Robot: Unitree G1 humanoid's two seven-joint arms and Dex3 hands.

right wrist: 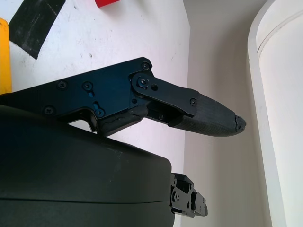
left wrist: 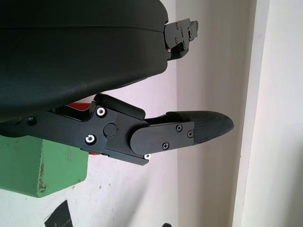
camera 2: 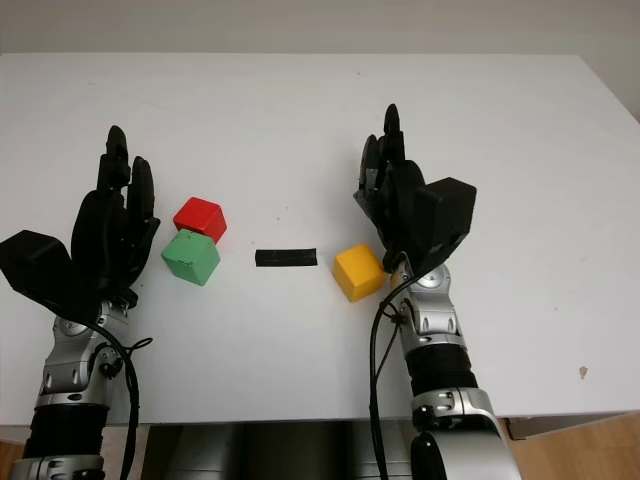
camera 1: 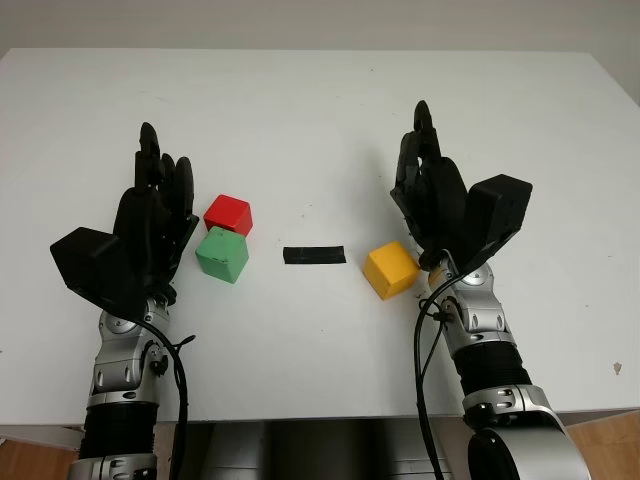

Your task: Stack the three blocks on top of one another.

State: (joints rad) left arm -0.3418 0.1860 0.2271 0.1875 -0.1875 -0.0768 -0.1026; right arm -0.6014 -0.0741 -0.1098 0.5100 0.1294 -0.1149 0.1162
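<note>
Three blocks, all unstacked on the white table (camera 1: 320, 110). Red block (camera 1: 228, 214) and green block (camera 1: 221, 255) touching at a corner on the left side, red farther from the robot, green nearer. Yellow block (camera 1: 390, 269) well apart from them on the right, alone. Between the green and the yellow, a short strip of black tape (camera 1: 314, 255) stuck flat to the surface. Just left of the red and green pair, the left hand (camera 1: 150, 225), open, holding nothing, close beside both blocks with no clear contact. Just right of the yellow block, the right hand (camera 1: 435, 195), also open and empty, palm side toward the block, wrist near its right corner. From the left wrist view, the green block (left wrist: 42, 163) close under the hand's black shell, with a sliver of red behind the finger (left wrist: 189, 132).
</note>
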